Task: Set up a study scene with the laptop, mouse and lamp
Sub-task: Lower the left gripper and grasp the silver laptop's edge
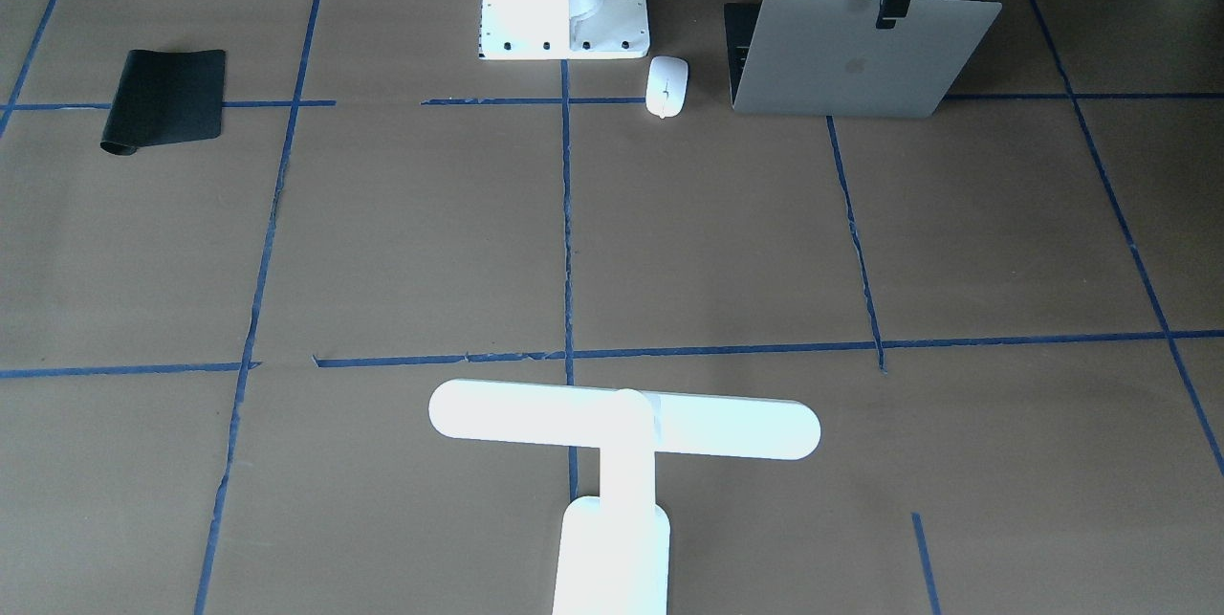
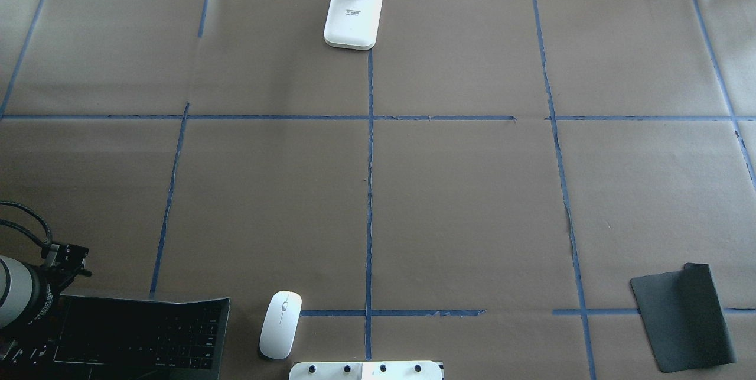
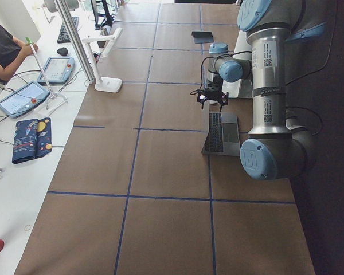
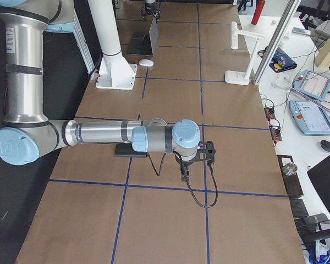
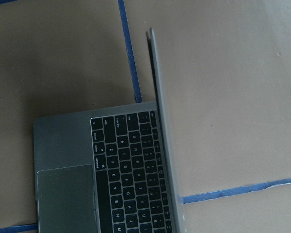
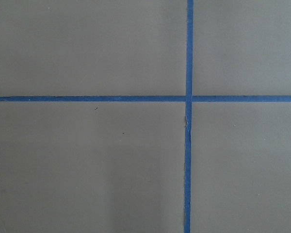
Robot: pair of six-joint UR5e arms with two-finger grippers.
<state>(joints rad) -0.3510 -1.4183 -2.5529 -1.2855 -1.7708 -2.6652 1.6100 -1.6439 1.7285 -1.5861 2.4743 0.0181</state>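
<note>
The left end effector is sitting at the top edge of the laptop, with its dark tip overlapping the lid's grey outer face. It is not clenching that edge but standing open. The laptop is lying open at the near left of the worktop, keyboard facing the robot and the lid standing steeply.

Just to its right, not touching it, the mouse is lying close to the white pedestal. The lamp is standing at the far edge near the middle, well apart from both. A black mat is lying at the near right with one corner curling up.

The right end effector is hanging over bare paper and a tape crossing. It is standing open too.

The main risk seems to be at the lid. If the left arm is pulling along a path that is not following the hinge's arc, the thin base could lift or skid on the smooth paper, and a skid to the right would be knocking the mouse. Pushing the lid past its stop would be straining the hinge. A light pinch on such a slim edge could also slip off. Later, the lamp may be tipping if grasped high, as its long bar is likely making it top-heavy.
</note>
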